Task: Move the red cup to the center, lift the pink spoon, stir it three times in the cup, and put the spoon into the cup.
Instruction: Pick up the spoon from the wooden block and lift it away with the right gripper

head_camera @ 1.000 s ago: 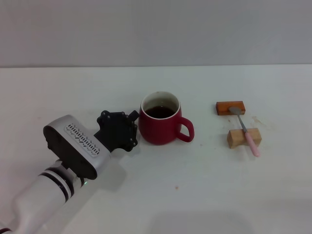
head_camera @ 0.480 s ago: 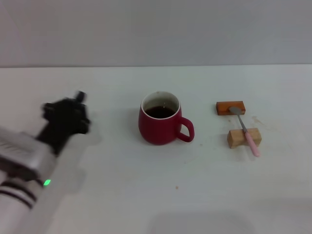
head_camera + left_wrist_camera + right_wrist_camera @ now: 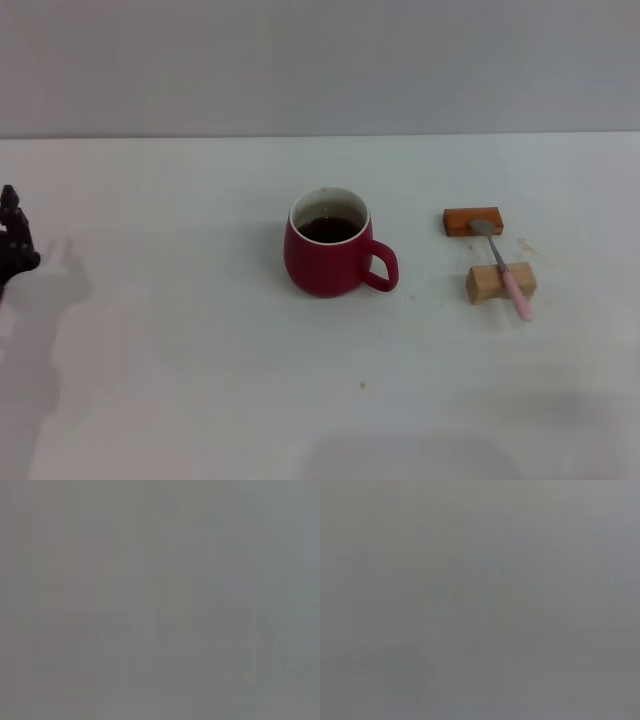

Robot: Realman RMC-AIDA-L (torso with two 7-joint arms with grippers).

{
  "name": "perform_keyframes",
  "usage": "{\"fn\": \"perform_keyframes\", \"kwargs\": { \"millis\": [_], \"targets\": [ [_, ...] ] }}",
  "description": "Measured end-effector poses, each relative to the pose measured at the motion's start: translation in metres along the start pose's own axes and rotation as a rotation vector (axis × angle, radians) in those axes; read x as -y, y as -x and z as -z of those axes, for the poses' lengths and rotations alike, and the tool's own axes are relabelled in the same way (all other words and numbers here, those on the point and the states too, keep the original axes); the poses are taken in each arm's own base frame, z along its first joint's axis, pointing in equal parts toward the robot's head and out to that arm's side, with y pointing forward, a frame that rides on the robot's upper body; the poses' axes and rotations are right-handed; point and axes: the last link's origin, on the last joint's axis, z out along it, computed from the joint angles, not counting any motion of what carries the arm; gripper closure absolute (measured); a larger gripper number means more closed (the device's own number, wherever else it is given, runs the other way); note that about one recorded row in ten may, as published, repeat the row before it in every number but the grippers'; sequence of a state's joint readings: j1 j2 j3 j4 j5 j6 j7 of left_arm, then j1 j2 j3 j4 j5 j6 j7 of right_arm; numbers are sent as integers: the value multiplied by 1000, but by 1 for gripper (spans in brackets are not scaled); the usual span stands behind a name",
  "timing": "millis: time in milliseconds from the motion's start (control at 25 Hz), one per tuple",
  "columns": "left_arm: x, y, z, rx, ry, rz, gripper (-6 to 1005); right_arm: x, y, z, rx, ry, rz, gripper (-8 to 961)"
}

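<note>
The red cup (image 3: 330, 255) stands upright near the middle of the white table, handle toward the right, dark liquid inside. The pink spoon (image 3: 505, 268) lies to its right, its metal bowl on an orange-brown block (image 3: 472, 220) and its pink handle across a light wooden block (image 3: 500, 283). My left gripper (image 3: 12, 240) shows only as a dark tip at the far left edge of the head view, far from the cup. My right gripper is out of view. Both wrist views show only plain grey.
The white table (image 3: 200, 380) meets a grey wall at the back. The left arm's shadow (image 3: 45, 320) falls on the table at the far left.
My left gripper has pulled away from beside the cup to the far left edge of the view. The cup, spoon and blocks have not moved.
</note>
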State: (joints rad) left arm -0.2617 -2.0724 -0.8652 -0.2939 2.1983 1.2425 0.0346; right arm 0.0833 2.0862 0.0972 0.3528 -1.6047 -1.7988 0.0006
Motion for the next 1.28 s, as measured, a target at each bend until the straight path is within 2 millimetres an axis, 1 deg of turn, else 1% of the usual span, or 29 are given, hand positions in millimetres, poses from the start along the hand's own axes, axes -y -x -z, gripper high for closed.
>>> {"fn": "perform_keyframes", "kwargs": {
  "millis": [40,160,240,280,440,480,520,560,640,800,1040,1280],
  "targets": [
    [1,0,0,3,-5,1,939,-5,-4,-2,-20,31,-14,394],
    [3,1,-1,5,-5,-1,811,-10,-8,-5,-44,50,-25,394],
    [2,1,-4,13,-1,-5,726,-16,-15,-9,-88,78,-39,394],
    [2,1,-4,13,-1,-5,684,-16,-15,-9,-88,78,-39,394],
    [0,2,-8,27,5,-10,518,-23,-26,-16,-152,113,-45,393],
    [0,2,-8,28,6,-10,495,-23,-26,-16,-152,113,-45,393],
    [-1,2,-9,29,7,-10,473,-27,-31,-19,-181,122,-52,393],
    [-1,2,-9,29,7,-11,450,-27,-31,-19,-181,122,-52,393],
    [0,2,-10,29,7,-13,405,-30,-37,-23,-220,132,-58,393],
    [0,2,-10,30,8,-14,314,-33,-41,-24,-245,139,-62,393],
    [0,2,-10,30,11,-15,147,-42,-51,-28,-312,164,-77,393],
    [-1,2,-9,31,14,-16,147,-49,-57,-31,-353,191,-86,393]
  ]
}}
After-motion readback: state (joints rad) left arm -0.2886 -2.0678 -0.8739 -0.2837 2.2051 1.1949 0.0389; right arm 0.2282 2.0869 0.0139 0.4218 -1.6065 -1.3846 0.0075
